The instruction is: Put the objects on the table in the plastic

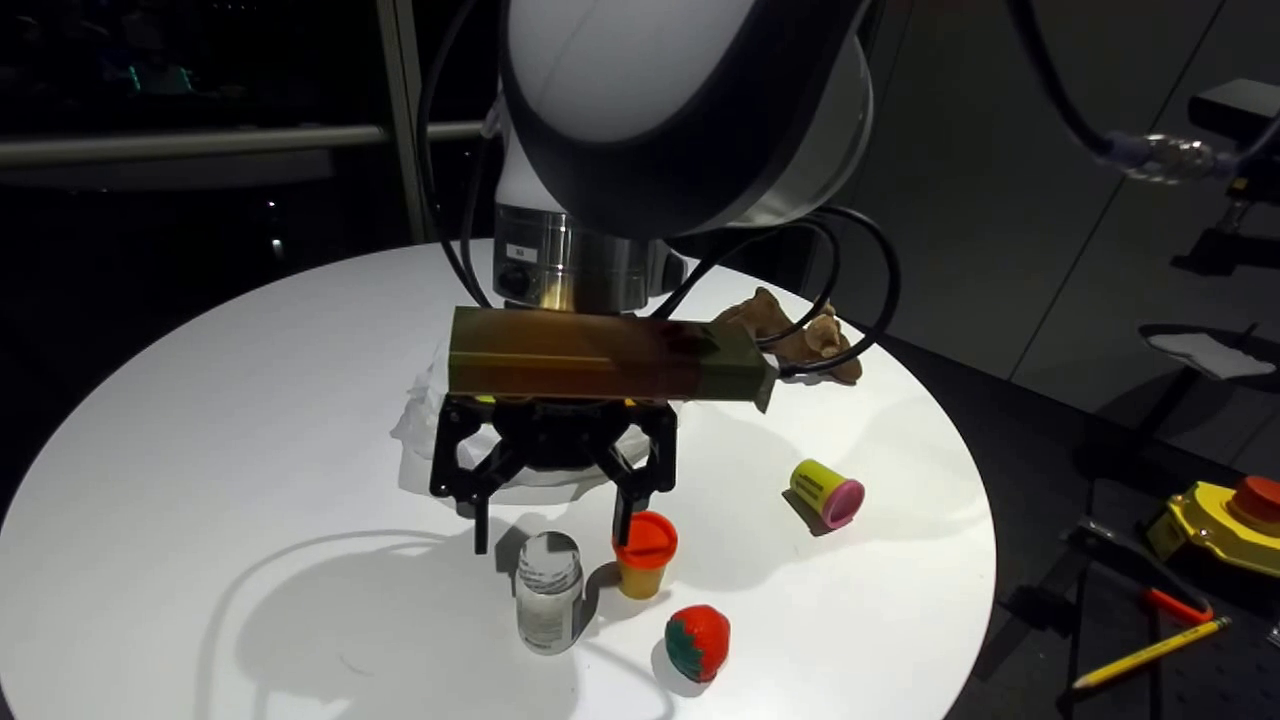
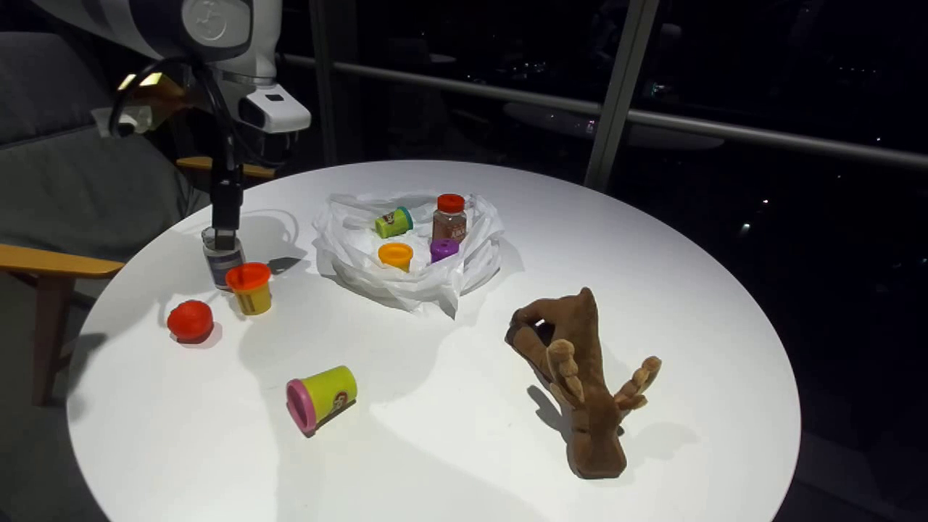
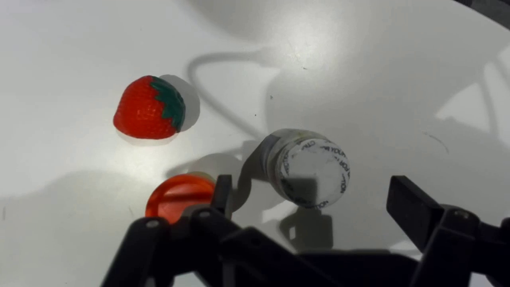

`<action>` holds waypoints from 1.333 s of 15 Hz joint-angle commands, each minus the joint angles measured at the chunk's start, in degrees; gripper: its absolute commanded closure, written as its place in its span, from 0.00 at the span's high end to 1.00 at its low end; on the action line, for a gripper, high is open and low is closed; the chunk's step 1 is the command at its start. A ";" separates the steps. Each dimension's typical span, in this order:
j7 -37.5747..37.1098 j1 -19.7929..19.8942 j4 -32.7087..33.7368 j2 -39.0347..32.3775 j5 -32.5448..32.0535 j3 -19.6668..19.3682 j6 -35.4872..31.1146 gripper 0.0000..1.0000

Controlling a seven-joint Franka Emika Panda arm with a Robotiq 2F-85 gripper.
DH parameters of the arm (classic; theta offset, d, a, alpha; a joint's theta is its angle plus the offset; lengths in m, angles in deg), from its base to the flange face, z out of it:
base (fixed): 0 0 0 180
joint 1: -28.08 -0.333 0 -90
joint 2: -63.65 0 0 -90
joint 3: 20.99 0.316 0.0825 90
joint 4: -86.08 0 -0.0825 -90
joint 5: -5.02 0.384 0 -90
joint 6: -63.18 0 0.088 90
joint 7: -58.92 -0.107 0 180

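Note:
My gripper stands open and empty just above a white-grey bottle, which shows between its fingers in the wrist view. Beside one finger is a yellow can with an orange-red lid; a red strawberry lies close by. On its side rests a yellow-green can with a pink lid. A brown plush toy lies on the round white table. The white plastic is spread open, holding a green can, a red-lidded jar, an orange-lidded cup and a purple item.
The lidded can stands close to the bottle, near one finger. Cables loop from the arm over the table. A chair stands past the table edge in an exterior view. Off the table, a yellow box with a red button sits beside a pencil.

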 commanded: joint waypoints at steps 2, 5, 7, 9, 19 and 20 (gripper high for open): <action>2.22 -0.05 -0.88 0.76 0.91 0.47 -0.68 0.66; 2.90 -0.03 -0.69 0.15 1.12 0.58 -0.50 0.42; 3.35 -0.04 -0.66 0.12 1.33 0.78 -0.29 0.27; 3.67 0.03 -0.69 0.45 1.44 0.87 0.00 0.19; -0.46 1.64 8.21 5.96 -7.06 -6.37 7.60 0.19; -0.45 2.29 9.47 5.11 -6.80 -6.79 6.18 0.19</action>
